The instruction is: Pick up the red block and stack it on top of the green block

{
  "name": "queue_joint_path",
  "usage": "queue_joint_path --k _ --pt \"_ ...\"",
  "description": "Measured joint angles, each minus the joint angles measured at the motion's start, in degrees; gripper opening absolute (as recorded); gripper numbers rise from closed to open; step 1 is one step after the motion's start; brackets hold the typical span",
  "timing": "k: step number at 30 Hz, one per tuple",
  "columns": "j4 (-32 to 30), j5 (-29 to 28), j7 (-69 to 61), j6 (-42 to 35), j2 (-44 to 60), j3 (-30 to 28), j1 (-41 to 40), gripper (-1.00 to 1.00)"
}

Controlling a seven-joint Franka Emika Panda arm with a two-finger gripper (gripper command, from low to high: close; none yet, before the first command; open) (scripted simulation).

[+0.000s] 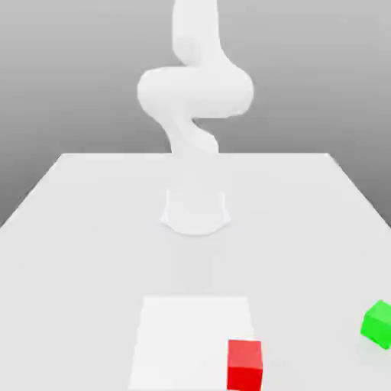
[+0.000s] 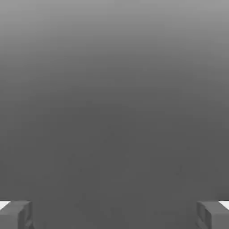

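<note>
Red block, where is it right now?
The red block sits near the bottom of the exterior view, right of centre, at the right-hand near corner of the white square, with the green block farther right.

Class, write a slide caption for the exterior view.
Red block and green block lie apart on the table, unstacked.

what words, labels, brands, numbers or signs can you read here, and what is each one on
None: no text can be read in either view.
Red block: no marking on the faces that show.
Green block: none on the faces that show.
Arm: no label or brand to read.
</note>
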Motion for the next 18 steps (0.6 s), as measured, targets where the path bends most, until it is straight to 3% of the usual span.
queue_joint_path --k 18 --pt "-5.65 -4.97 11.61 13.67 37.77 6.61 -1.49 0.00"
